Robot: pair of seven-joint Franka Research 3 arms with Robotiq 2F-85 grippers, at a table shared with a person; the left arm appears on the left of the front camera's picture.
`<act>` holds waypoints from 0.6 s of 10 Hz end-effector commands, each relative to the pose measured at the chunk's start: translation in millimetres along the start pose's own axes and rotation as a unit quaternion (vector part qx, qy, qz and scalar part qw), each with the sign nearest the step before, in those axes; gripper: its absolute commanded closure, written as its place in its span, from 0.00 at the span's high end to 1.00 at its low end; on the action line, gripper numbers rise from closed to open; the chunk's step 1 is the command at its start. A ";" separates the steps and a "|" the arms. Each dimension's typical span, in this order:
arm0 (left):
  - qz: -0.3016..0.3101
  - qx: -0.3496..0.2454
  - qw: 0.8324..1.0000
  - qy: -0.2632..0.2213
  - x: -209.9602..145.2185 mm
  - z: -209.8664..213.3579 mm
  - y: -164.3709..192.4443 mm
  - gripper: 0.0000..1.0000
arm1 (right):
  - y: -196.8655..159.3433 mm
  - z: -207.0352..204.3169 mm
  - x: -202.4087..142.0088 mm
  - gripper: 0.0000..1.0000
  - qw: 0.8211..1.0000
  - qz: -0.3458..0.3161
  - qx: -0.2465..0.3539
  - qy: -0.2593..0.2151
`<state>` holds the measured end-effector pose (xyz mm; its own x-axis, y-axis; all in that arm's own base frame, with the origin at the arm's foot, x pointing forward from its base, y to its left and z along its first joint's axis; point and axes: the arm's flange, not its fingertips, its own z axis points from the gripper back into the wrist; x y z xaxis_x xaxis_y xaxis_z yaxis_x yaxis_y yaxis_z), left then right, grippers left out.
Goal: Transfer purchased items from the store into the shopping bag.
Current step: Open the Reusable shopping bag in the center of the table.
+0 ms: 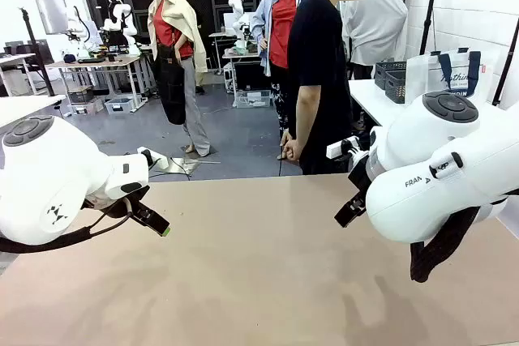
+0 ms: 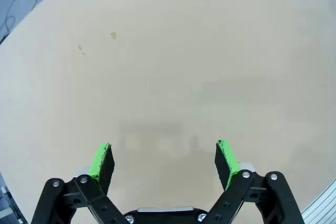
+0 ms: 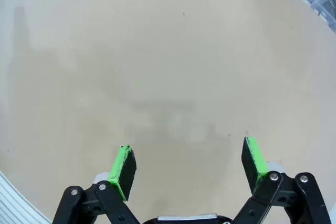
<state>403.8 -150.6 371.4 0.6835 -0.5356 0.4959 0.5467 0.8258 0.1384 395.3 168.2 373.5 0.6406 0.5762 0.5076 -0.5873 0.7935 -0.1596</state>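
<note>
**Both arms above the tan surface, fingers released; bag and basket on a side table**

The tan surface (image 1: 259, 289) spans the foreground. The white left arm (image 1: 49, 184) enters from the robot's left and the right arm (image 1: 438, 176) from its right, both held above the surface. A person (image 1: 318, 62) in a black shirt stands at the far edge, arms hanging down. Behind the right arm is a white side table (image 1: 375, 104). On it stands the bag (image 1: 444, 77), translucent with navy handles. The lower, dark grey basket (image 1: 394, 85) sits just beside it, on the person's side; its contents cannot be made out. The left fingers (image 1: 154, 220) and right fingers (image 1: 349, 210) point inward toward the middle. In the wrist views, the left green pads (image 2: 103, 160) and the right green pads (image 3: 125, 169) stand spread wide and released. Plain surface shows between each pair.
</note>
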 end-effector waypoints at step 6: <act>0.000 0.000 1.000 0.000 0.0 0.0 0.0 1.00 | 0.0 0.0 0.0 1.00 1.000 0.000 0.000 0.000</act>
<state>403.6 -151.1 371.4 0.6830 -0.5364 0.4958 0.5475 0.8252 0.1386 395.3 168.3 373.5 0.6405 0.5764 0.5075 -0.5873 0.7934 -0.1599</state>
